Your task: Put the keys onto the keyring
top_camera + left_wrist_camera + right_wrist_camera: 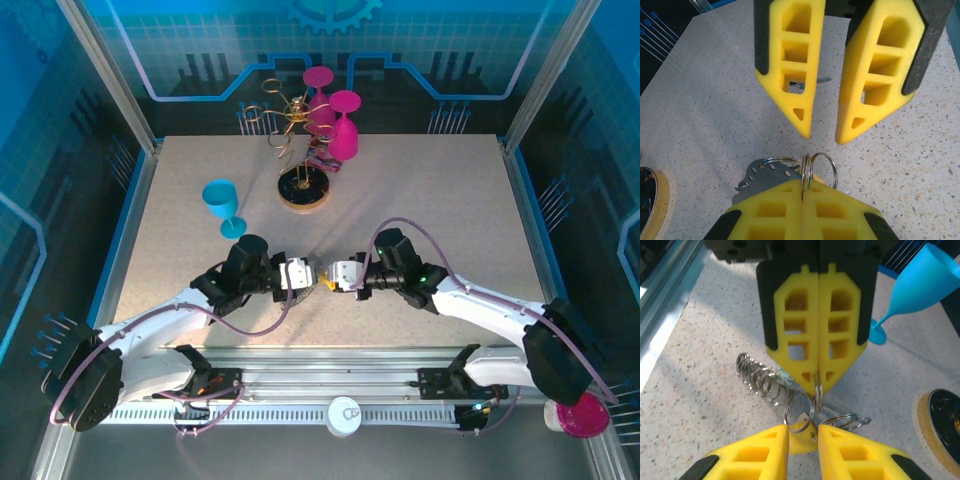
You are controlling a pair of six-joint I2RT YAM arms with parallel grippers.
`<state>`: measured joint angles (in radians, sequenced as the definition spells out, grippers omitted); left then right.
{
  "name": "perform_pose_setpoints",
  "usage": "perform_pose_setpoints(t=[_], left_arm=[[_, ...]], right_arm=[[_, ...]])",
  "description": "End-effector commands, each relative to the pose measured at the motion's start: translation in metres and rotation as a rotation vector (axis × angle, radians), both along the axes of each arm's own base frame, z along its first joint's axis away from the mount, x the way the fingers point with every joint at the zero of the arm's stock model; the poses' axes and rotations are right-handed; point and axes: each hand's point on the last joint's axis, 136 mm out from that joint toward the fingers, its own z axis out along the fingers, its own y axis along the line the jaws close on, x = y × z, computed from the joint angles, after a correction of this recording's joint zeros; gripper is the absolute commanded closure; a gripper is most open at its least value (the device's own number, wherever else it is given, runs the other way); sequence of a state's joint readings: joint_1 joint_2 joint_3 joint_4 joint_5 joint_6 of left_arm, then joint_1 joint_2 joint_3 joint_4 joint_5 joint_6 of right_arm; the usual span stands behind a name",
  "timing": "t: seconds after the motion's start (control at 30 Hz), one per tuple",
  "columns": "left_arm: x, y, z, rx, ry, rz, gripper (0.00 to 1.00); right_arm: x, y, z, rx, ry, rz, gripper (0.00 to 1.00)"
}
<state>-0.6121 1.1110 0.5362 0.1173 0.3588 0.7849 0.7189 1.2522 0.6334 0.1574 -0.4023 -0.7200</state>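
Note:
My two grippers meet tip to tip well above the table, left gripper (315, 277) facing right gripper (333, 278). In the left wrist view my left gripper (806, 186) is shut on the keyring (807, 167), a silver split ring held edge-on. A second ring (827, 167) and a grey holed metal plate (762, 176) hang beside it. My right gripper (804, 430) has its jaws a little apart. A yellow key head (805, 440) on a ring (799, 415) shows in that gap; contact is unclear. A chain of small rings (757, 376) and a teal bit (785, 374) trail left.
A blue goblet (222, 205) stands left of centre. The gold wire rack's round wooden base (303, 190) lies behind the grippers, with pink goblets (340, 125) hung on the rack. A pink item (583, 416) sits off the table at the near right.

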Motion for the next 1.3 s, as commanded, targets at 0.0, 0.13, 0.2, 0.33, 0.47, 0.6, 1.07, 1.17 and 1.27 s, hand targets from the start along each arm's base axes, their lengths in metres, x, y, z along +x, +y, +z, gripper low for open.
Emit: perform_pose_setpoints(t=[0.0,0.13,0.2,0.33,0.47,0.6,1.07,1.17,1.27], left_arm=[[-0.002,-0.006,0.019,-0.047,-0.032,-0.025,1.0],[-0.004,-0.006,0.019,-0.045,-0.032,-0.029,1.0],[-0.004,-0.006,0.019,-0.047,-0.031,-0.033,1.0],[-0.006,-0.007,0.018,-0.046,-0.029,-0.042,1.0],[-0.007,-0.007,0.018,-0.043,-0.028,-0.047,1.0],[-0.007,-0.007,0.018,-0.042,-0.028,-0.049,1.0],[-0.008,0.001,0.017,-0.062,-0.034,0.002,0.73],[-0.009,0.004,0.013,-0.07,-0.021,0.019,0.71],[-0.01,0.005,0.01,-0.087,-0.009,0.031,0.7]], right_arm=[[0.002,0.01,0.01,0.07,-0.011,0.012,0.77],[0.004,0.015,0.009,0.077,-0.017,0.013,0.78],[0.004,0.018,0.007,0.069,-0.014,0.019,0.78],[0.005,0.021,0.004,0.063,-0.015,0.019,0.79],[0.005,0.023,0.003,0.066,-0.013,0.022,0.82],[0.005,0.024,0.002,0.066,-0.008,0.025,0.87],[0.0,0.023,0.015,0.192,0.044,0.046,1.0],[-0.002,0.02,0.018,0.225,0.063,0.056,1.0],[-0.003,0.019,0.018,0.242,0.078,0.066,1.0]])
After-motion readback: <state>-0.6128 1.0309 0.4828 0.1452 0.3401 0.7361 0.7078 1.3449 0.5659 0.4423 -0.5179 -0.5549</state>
